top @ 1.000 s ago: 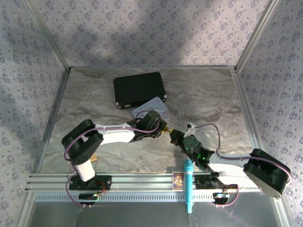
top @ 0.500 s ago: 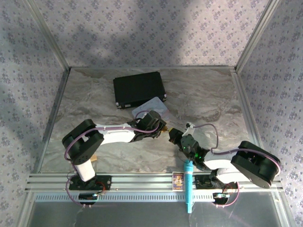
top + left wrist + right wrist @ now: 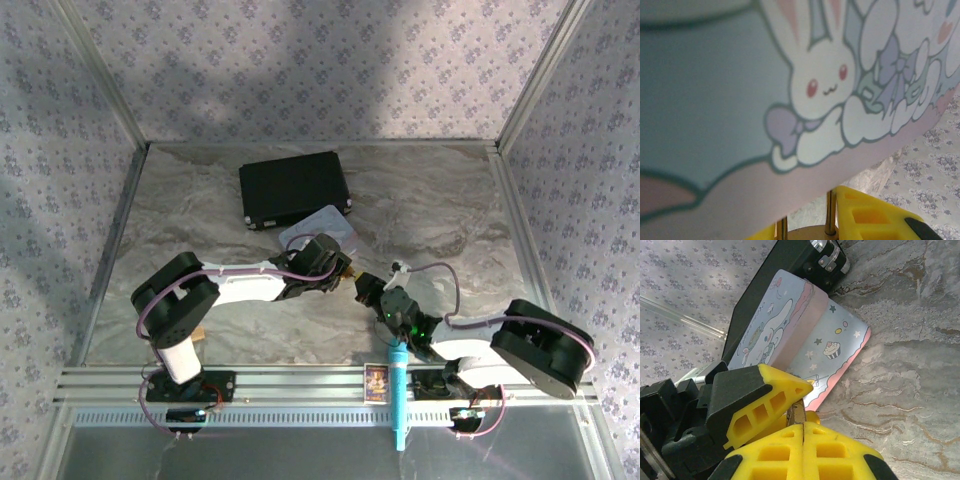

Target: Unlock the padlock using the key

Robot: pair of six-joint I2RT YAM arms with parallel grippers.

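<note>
The brass padlock (image 3: 799, 413) is held off the table by my left gripper (image 3: 343, 270), which is shut on it. In the left wrist view the two silvery shackle legs (image 3: 829, 214) rise from the brass body between the left gripper's (image 3: 807, 231) yellow fingers. My right gripper (image 3: 804, 427) is shut, pads pressed flat together, its tips right against the padlock's end. The key is hidden between those pads. One left finger (image 3: 765, 396) lies beside the right gripper's tips. In the top view my right gripper (image 3: 366, 289) meets the left one at mid table.
A pastel bunny tin (image 3: 322, 228) lies just behind the grippers, very close to the left wrist camera, on its open lid (image 3: 840, 347). A black case (image 3: 293, 188) sits behind it. A blue pen (image 3: 397, 395) and a small card (image 3: 376, 382) rest on the front rail.
The right arm has swung its elbow inward and its gripper has crept slightly left, closer to the padlock. The left arm has held still.
</note>
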